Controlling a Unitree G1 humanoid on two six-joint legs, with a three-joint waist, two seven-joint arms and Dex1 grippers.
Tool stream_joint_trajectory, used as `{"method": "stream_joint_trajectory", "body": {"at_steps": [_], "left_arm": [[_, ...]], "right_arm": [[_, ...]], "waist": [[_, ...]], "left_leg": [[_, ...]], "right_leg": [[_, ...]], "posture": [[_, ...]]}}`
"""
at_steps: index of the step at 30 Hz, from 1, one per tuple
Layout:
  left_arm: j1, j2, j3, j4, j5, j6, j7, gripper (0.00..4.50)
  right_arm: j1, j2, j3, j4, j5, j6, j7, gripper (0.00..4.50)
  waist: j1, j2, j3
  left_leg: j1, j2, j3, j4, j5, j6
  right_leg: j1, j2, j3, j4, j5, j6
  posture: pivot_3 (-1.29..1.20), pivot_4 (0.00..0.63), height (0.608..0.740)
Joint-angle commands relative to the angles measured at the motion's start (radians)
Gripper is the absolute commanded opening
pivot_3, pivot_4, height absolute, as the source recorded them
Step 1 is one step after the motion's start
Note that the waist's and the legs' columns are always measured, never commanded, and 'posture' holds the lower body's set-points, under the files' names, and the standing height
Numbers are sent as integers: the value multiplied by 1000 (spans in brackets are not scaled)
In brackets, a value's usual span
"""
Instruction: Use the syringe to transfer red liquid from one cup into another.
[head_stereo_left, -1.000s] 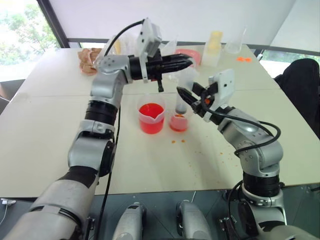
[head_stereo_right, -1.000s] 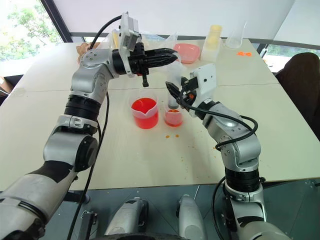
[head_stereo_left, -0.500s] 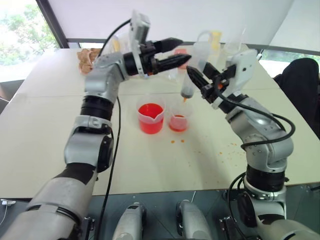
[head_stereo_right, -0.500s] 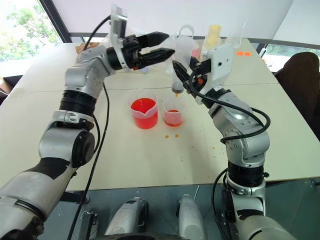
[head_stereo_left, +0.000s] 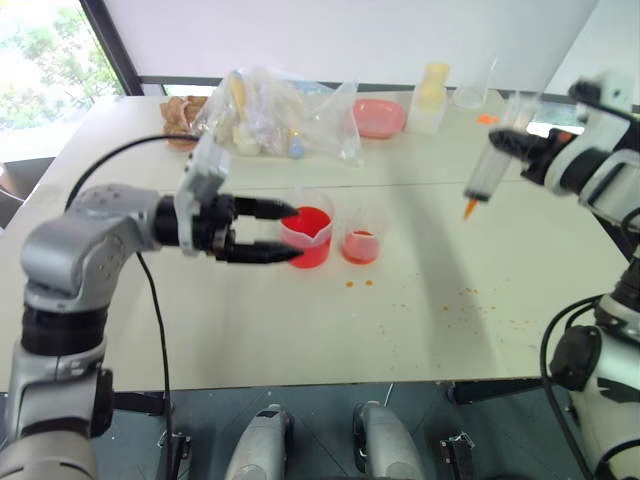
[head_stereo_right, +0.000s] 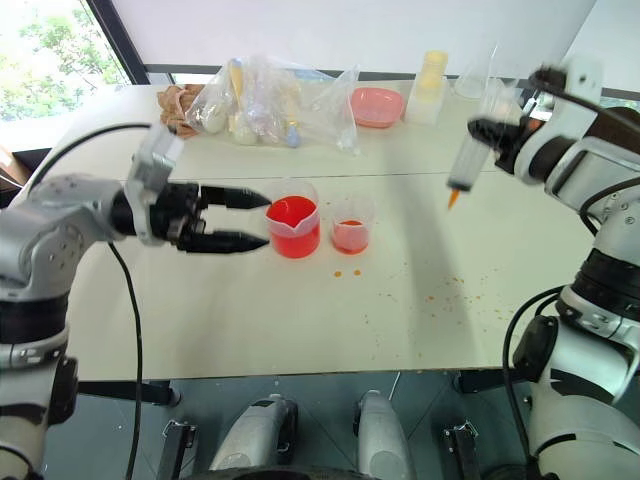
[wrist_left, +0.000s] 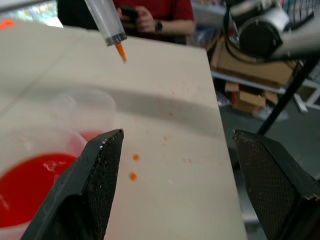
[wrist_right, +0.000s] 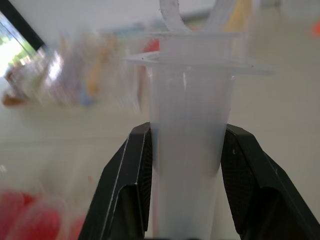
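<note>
I judge the transfer mostly done: my right gripper (wrist_right: 182, 195) clamps the seemingly empty syringe (head_stereo_left: 487, 172) at upper right, the small cup (head_stereo_left: 361, 238) at centre holds red liquid (head_stereo_left: 361, 244), and my left gripper (head_stereo_left: 282, 232) gapes empty beside the beaker (head_stereo_left: 306, 235).

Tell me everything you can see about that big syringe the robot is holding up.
The syringe is a thick, clear plastic tube with a wide flange and plunger at the top and a short orange-stained nozzle at the bottom. It hangs tilted, nozzle down, above the bare table, to the right of both cups. The right gripper is shut on its barrel, one black finger on each side. Nothing else touches it.
</note>
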Motion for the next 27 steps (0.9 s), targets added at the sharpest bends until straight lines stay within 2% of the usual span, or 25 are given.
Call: {"method": "stream_joint_trajectory", "body": {"at_steps": [1,7,13,15,16,19,20,24,27], "left_arm": [[68,-1,23,-84,-23,-8,73,3617],[174,-13,4,-130,17,-53,187,3617],[217,5,-6,-140,20,-80,214,3617],[216,6,-5,-136,16,-82,220,3645],[215,6,-2,-135,12,-82,223,3645],[215,12,2,-131,5,-82,229,3645],[214,13,4,-128,3,-81,231,3645],[210,1,39,-108,-32,-57,258,3645],[215,-7,91,-86,-75,-31,296,3645]], "right_arm": [[6,0,12,63,13,96,57,1440],[24,24,134,182,-60,72,105,1440],[-1,35,185,266,-100,57,149,1440],[-5,33,195,283,-117,48,156,2419],[-6,31,202,288,-126,45,160,2742],[-4,27,217,295,-140,43,178,4275],[-3,26,219,296,-144,43,183,4456],[25,11,226,244,-139,23,227,4456],[91,-37,234,124,-106,-39,334,4456]], "waist": [[-1,0,0],[-3,0,0],[1,0,0],[1,0,0],[1,0,0],[0,0,0],[0,0,0],[0,0,0],[2,0,0]], "left_leg": [[0,0,0,0,0,0],[0,0,2,0,0,1],[0,0,2,0,0,1],[0,0,2,0,0,1],[0,0,2,0,0,1],[0,-1,2,0,0,1],[0,-1,2,0,0,1],[0,-1,2,0,0,1],[0,0,1,0,-1,1]], "right_leg": [[0,0,0,0,0,0],[0,1,0,0,2,4],[1,1,0,-2,2,4],[1,1,-1,-2,2,4],[1,1,-1,-2,2,4],[1,1,-1,-2,2,4],[1,1,-1,-2,2,4],[1,1,-1,-2,2,4],[1,1,-1,-2,2,4]], "posture": [[0,150,740],[0,150,740],[0,150,740],[0,150,740],[0,150,740],[0,150,740],[0,150,740],[0,150,740],[0,150,740]]}}
